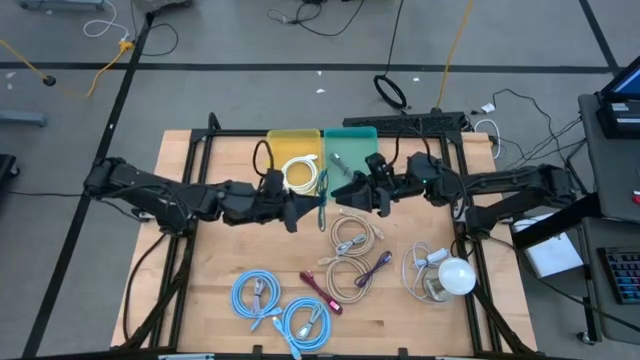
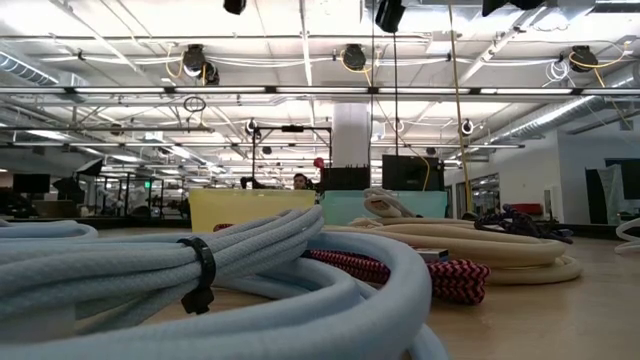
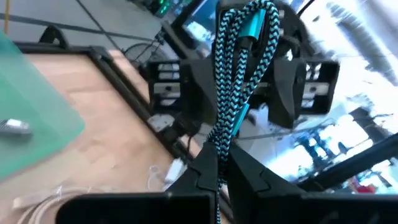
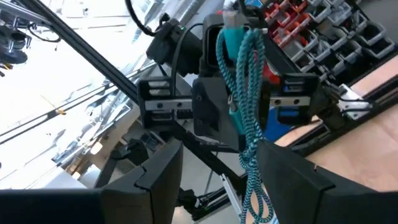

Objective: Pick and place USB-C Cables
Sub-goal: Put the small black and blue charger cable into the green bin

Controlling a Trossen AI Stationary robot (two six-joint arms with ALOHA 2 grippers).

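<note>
The short teal USB-C cable is a folded braided bundle, up in the air between both grippers in front of the bins. My left gripper is shut on it. My right gripper is open, the cable just ahead of its fingertips; whether one finger touches it, I cannot tell. A white coil lies in the yellow bin. Light blue coils, beige coils, a maroon cable and a purple cable lie on the table. My left gripper pinches the teal cable's folded strands between its two fingers, coming level from the table's left and lying across the cable. The bundle is lifted clear of the table, and its connector end sticks out sideways from the fingers toward the bins.
The teal bin stands beside the yellow one at the far edge, with a small item inside. A clear-white cord with a round bulb lies near the right edge. In the low view a light blue coil fills the foreground.
</note>
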